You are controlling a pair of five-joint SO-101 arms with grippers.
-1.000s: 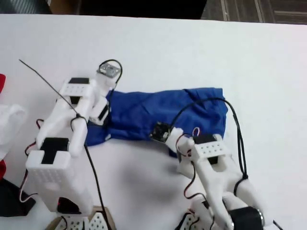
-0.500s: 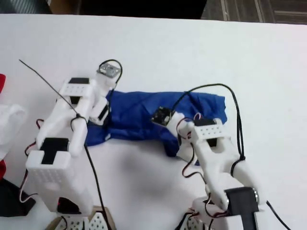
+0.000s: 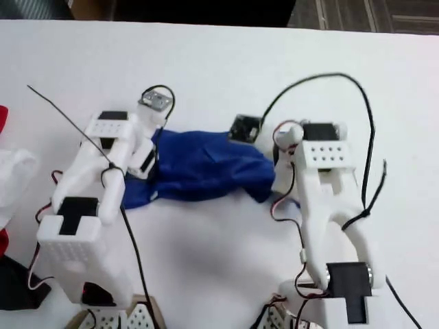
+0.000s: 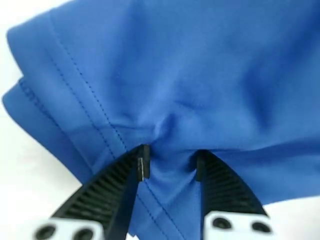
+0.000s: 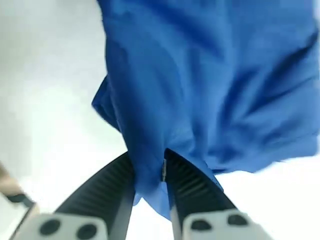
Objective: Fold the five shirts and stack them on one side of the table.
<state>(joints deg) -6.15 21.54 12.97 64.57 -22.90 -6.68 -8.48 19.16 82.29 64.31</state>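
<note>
Left end effector [image 4: 171, 162], right end effector [image 5: 148, 166], pinching one blue shirt [image 3: 206, 166]

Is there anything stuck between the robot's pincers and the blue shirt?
Nothing visible is in the way. The left pincer and the right pincer each pinch a fold of the blue shirt, with the cloth right between their fingers.

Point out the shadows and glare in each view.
High view: soft grey shadow on the table below the blue shirt. Left wrist view: creases darken near the left gripper. Right wrist view: table glares bright white.
</note>
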